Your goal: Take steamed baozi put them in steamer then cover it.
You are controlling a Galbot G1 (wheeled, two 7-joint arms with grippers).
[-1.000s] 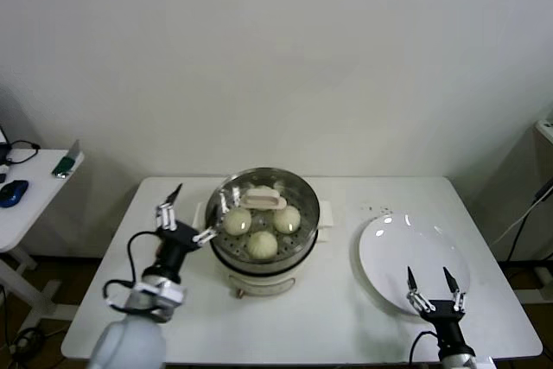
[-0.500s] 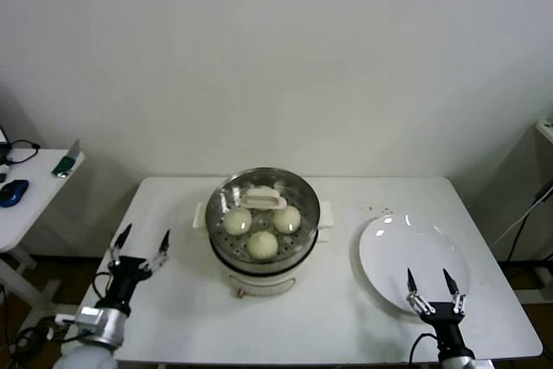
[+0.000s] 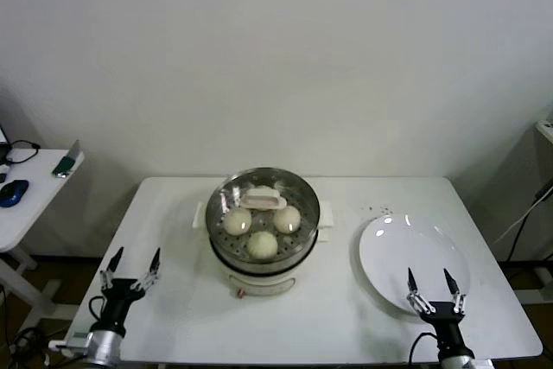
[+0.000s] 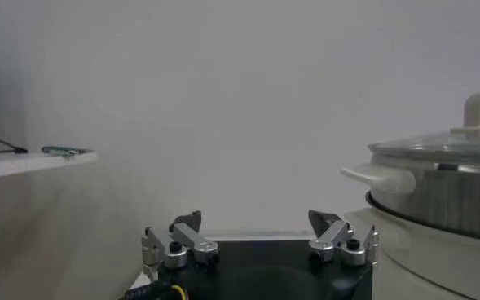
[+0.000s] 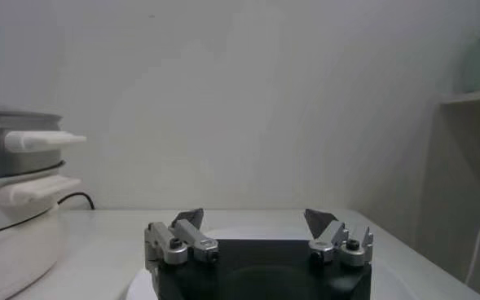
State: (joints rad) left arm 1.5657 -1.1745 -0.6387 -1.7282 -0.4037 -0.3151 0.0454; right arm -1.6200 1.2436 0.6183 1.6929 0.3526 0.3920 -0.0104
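Observation:
The steel steamer stands on its white pot base in the middle of the table. Its glass cover with a whitish handle lies on top. Through the glass I see four baozi: one on the left, one on the right, one in front, one at the back partly hidden by the handle. My left gripper is open and empty at the table's front left corner, well clear of the steamer. Over the near edge of the plate, my right gripper is open and empty. Both wrist views show spread empty fingers.
A flat white plate lies bare on the right of the table. A side table with a blue mouse and small items stands to the far left. The steamer's side handle shows in the right wrist view.
My left gripper has drawn back from beside the steamer to the table's front left corner. The right gripper, steamer and cover have not moved.

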